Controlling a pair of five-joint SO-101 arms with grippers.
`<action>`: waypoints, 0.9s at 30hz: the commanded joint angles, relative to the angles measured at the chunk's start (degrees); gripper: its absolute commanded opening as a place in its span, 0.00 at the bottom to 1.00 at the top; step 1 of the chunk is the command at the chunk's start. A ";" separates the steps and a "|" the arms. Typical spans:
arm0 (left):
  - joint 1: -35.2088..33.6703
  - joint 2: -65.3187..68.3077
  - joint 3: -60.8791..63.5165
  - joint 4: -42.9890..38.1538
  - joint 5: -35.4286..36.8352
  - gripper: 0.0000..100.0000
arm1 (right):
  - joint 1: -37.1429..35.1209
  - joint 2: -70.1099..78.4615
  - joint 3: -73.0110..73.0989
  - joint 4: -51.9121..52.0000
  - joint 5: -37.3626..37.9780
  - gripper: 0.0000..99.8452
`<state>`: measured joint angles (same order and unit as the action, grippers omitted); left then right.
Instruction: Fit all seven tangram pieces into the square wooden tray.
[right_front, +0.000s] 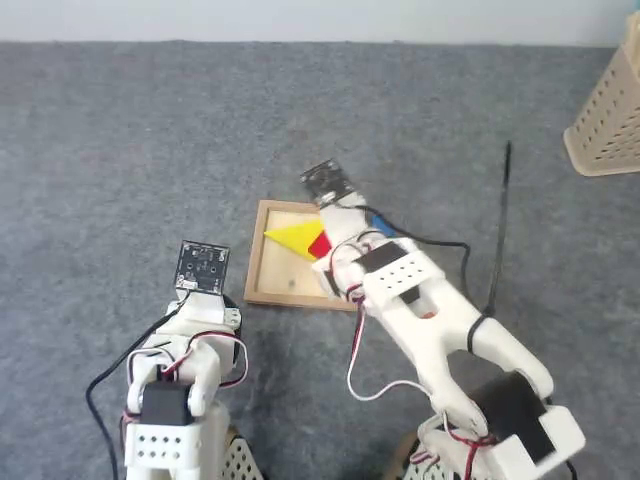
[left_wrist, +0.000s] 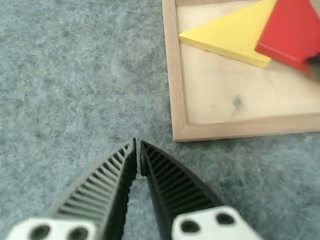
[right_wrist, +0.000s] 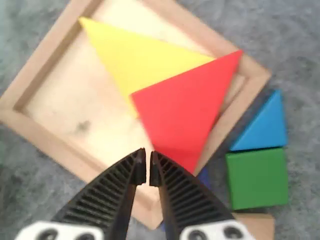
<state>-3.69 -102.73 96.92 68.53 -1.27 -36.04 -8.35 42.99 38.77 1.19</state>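
Observation:
The square wooden tray (right_front: 262, 285) lies mid-table on grey carpet. Inside it lies a yellow triangle (right_wrist: 135, 55). A red triangle (right_wrist: 187, 110) overlaps the yellow one and juts over the tray rim (right_wrist: 45, 135). Outside that rim sit a blue triangle (right_wrist: 265, 127), a green square (right_wrist: 256, 177), a dark blue piece (right_wrist: 202, 175) partly under the red one, and a tan piece (right_wrist: 252, 225). My right gripper (right_wrist: 148, 152) is shut and empty, above the tray by the red triangle. My left gripper (left_wrist: 137, 145) is shut and empty over carpet, just off the tray's corner (left_wrist: 177, 132).
A beige perforated basket (right_front: 610, 110) stands at the far right. A black cable (right_front: 500, 230) runs along the carpet right of the tray. The right arm (right_front: 420, 300) stretches over the tray's right side. The left arm (right_front: 185, 370) stands to the tray's left.

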 joint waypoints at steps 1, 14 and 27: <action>-0.26 -0.18 -0.31 0.26 0.53 0.01 | -2.33 -0.48 -0.35 1.10 0.79 0.01; -0.26 -0.18 -0.31 0.26 0.53 0.01 | 6.90 -14.55 4.48 -5.05 1.23 0.01; -0.26 -0.18 -0.31 0.26 0.53 0.01 | 5.67 -0.22 6.77 -14.90 1.32 0.01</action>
<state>-3.69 -102.73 96.92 68.53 -1.27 -29.80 -8.35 50.46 23.91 1.19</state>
